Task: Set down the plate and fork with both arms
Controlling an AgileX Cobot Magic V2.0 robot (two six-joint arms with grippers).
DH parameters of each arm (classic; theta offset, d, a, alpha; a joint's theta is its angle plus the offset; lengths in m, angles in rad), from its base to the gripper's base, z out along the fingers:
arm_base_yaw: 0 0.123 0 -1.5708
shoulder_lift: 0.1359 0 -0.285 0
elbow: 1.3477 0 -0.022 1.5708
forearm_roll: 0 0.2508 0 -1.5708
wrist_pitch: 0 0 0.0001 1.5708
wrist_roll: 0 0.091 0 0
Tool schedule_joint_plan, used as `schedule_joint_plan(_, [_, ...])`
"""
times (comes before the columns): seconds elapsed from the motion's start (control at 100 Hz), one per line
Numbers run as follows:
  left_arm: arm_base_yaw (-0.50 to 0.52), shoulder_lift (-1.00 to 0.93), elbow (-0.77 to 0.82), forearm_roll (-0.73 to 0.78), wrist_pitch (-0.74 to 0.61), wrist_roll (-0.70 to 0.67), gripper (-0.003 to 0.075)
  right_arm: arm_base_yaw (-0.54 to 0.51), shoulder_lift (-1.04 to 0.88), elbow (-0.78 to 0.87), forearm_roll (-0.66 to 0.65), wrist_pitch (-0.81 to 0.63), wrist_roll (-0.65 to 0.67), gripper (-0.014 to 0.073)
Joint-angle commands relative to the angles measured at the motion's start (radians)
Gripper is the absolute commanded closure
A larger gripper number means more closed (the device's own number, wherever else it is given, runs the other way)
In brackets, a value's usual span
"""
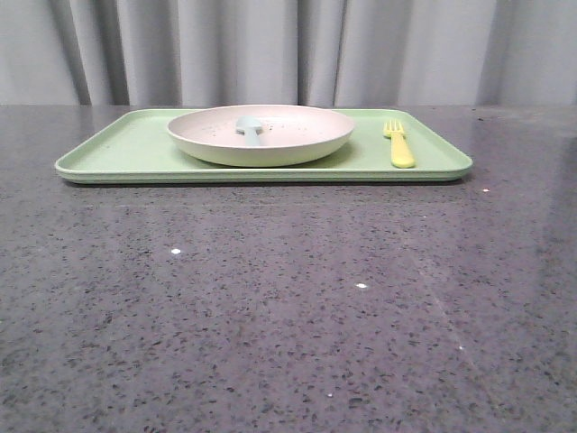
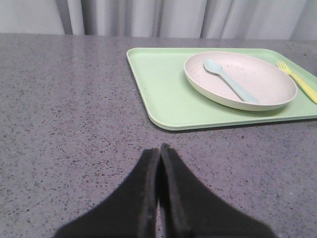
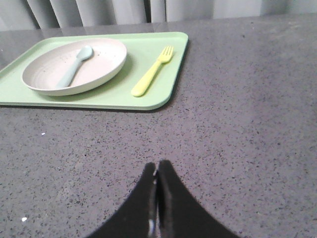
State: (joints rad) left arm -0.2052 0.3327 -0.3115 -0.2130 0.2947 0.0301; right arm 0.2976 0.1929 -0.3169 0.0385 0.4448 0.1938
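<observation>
The speckled off-white plate [image 1: 297, 135] sits on the light-green tray [image 1: 126, 149] at the far side of the table; it also shows in the left wrist view [image 2: 270, 82] and the right wrist view [image 3: 104, 57]. The yellow fork [image 1: 398, 144] lies on the tray to the right of the plate, tines pointing away; it shows in the right wrist view [image 3: 151, 74] and partly in the left wrist view [image 2: 299, 82]. My left gripper [image 2: 159, 148] is shut and empty, over bare table short of the tray's left front corner. My right gripper [image 3: 157, 166] is shut and empty, short of the tray's right front corner. Neither gripper shows in the front view.
A light-blue spoon-like piece [image 1: 249, 128] lies in the plate, also seen in the left wrist view [image 2: 230, 79] and the right wrist view [image 3: 74, 67]. The table is dark speckled stone [image 1: 288, 307]. A grey curtain [image 1: 288, 45] hangs behind the table's far edge.
</observation>
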Motion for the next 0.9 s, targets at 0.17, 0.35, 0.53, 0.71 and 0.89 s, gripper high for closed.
schedule_joint_plan(0.17, [-0.006,-0.004,0.020,-0.004,-0.107,-0.004,0.0741,-0.003,-0.030,-0.019,-0.011,-0.080,-0.009,0.0660])
schedule_joint_plan(0.35, [-0.006,-0.004,0.021,-0.004,-0.109,-0.004,0.0741,-0.003,-0.030,-0.019,-0.011,-0.080,-0.009,0.0660])
schedule_joint_plan(0.53, [-0.006,-0.004,0.021,-0.004,-0.109,-0.004,0.0741,-0.003,-0.030,-0.019,-0.011,-0.080,-0.009,0.0660])
schedule_joint_plan(0.71, [-0.006,-0.004,0.021,-0.004,-0.109,-0.004,0.0741,-0.003,-0.030,-0.019,-0.011,-0.080,-0.009,0.0660])
schedule_joint_plan(0.89, [-0.006,-0.004,0.021,-0.004,-0.109,-0.004,0.0741,-0.003,-0.030,-0.019,-0.011,-0.080,-0.009,0.0660])
